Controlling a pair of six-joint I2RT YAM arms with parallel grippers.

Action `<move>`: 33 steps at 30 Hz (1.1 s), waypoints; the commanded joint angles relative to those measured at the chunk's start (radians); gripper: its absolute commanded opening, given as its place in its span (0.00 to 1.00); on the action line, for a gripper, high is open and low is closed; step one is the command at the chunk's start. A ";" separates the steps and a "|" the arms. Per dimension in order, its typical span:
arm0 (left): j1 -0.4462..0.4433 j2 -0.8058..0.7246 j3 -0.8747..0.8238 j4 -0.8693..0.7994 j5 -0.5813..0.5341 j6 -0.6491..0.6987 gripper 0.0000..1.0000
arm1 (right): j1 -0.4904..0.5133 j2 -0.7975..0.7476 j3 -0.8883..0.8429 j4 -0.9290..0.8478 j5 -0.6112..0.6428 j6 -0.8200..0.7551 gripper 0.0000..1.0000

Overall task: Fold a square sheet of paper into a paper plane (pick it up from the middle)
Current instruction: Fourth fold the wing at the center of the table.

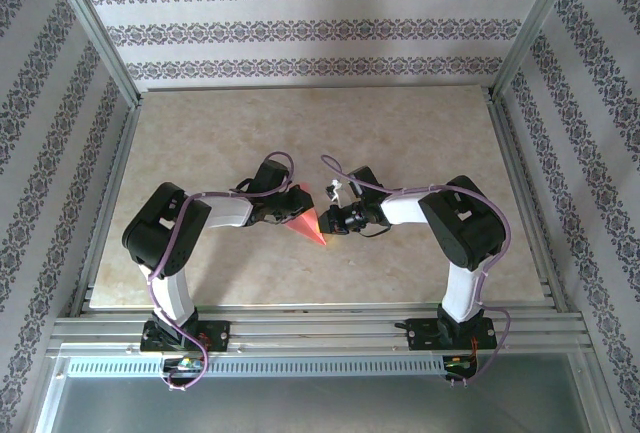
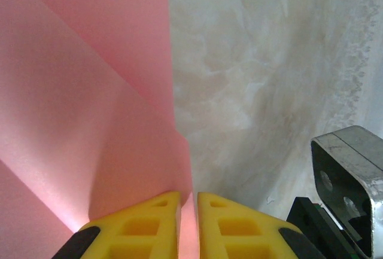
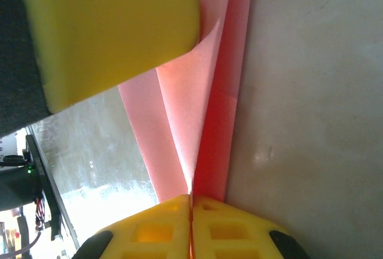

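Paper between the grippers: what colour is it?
The paper is salmon pink, clearest in the left wrist view.

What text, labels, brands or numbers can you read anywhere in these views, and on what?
No text can be read in any view.
folded pink paper: blank, only creases.
left fingers and right fingers: plain yellow, no markings.
wallpaper: ornamental pattern, no letters.
dark part with wires: too blurred to tell.

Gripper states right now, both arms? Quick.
Left gripper: jaws shut on the folded pink paper.
Right gripper: jaws shut on the folded pink paper too.
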 commanded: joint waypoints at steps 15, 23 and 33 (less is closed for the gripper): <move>0.010 -0.126 0.008 -0.060 0.030 0.081 0.19 | -0.016 0.060 -0.006 -0.057 0.036 0.009 0.08; 0.011 -0.140 -0.043 -0.053 0.032 0.091 0.16 | -0.017 0.063 0.000 -0.066 0.041 0.012 0.08; 0.011 -0.190 -0.124 0.035 0.042 0.093 0.15 | -0.018 0.069 0.006 -0.071 0.040 0.014 0.08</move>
